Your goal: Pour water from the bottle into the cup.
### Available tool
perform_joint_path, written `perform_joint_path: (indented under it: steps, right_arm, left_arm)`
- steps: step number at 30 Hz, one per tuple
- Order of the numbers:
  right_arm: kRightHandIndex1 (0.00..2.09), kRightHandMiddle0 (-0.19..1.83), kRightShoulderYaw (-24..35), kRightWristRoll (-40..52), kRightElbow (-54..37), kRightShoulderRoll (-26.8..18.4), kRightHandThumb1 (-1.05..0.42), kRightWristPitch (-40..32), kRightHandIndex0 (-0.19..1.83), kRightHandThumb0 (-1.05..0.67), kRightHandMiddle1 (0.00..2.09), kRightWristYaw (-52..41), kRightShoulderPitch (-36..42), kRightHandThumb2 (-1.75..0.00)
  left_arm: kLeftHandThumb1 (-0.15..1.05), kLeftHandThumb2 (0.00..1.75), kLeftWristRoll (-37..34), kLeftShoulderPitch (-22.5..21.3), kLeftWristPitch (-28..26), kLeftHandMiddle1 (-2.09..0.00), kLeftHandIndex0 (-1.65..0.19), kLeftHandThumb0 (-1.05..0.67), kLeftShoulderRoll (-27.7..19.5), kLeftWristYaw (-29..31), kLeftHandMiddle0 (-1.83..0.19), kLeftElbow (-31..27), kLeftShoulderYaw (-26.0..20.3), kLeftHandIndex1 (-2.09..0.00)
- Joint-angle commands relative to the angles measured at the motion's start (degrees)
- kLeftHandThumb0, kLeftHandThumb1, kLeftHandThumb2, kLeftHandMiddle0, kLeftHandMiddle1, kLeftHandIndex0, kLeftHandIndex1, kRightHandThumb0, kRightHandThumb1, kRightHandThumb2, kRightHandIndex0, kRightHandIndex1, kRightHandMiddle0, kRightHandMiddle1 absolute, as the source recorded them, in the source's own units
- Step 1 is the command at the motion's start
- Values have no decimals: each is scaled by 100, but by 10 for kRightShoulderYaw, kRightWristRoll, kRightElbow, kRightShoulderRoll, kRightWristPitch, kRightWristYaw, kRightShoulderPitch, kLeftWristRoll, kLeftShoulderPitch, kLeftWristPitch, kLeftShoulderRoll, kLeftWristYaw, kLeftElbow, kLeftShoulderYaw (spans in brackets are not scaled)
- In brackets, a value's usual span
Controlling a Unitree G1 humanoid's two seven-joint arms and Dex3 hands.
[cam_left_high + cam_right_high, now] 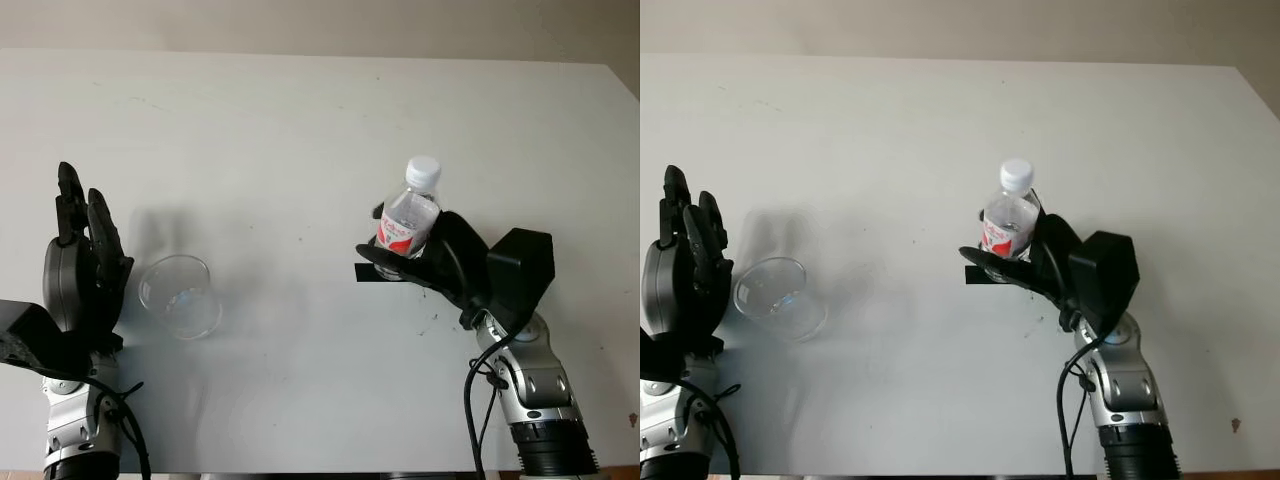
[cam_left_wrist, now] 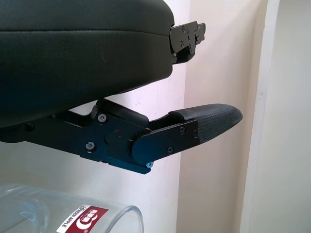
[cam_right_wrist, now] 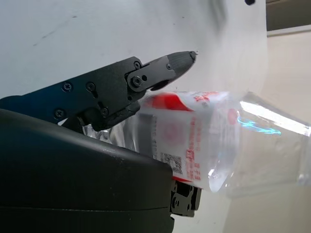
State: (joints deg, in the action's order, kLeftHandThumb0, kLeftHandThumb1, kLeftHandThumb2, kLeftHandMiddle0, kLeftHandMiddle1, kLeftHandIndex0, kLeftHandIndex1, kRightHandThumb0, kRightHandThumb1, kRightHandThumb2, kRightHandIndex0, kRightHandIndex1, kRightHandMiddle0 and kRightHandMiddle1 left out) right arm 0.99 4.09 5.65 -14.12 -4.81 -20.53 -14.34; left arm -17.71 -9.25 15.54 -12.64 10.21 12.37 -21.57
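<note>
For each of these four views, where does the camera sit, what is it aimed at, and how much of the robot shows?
Left eye view: on the head, looking down at the white table; both arms show, left hand open beside the clear cup.
Right eye view: same scene, slightly shifted; right hand grips the water bottle.
Left wrist view: hand shell, one finger, cup rim.
Right wrist view: fingers around the bottle.
Shared: both eye views show the cup and bottle.

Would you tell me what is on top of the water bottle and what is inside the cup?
A white cap sits on the bottle, which the right hand grips. The clear cup, beside the open left hand, looks empty. The bottle's base shows below a finger.
</note>
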Motion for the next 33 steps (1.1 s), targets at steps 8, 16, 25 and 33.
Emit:
perform_joint_path:
  steps: [8,16,25,33]
  right_arm:
    - [1,-10,16,6,29,1,-92,61,-9,-65,13,12,34,-5]
    - [0,-19,38,17,68,1,-91,179,-19,-84,0,13,25,-5]
    - [0,-19,43,-2,69,25,-93,276,-19,-91,0,69,18,-6]
    - [0,-19,40,1,62,22,-93,271,-19,-88,0,68,22,-5]
  left_arm:
    - [105,69,-1,11,0,-4,19,-67,-4,1,19,-3,-3,0]
    - [105,70,-3,7,2,-3,19,-67,-4,3,19,-1,-2,0]
    - [105,71,-2,0,3,-2,19,-67,-9,7,19,10,-3,0]
    - [105,70,-6,-5,7,-1,19,-69,-7,11,19,18,-3,0]
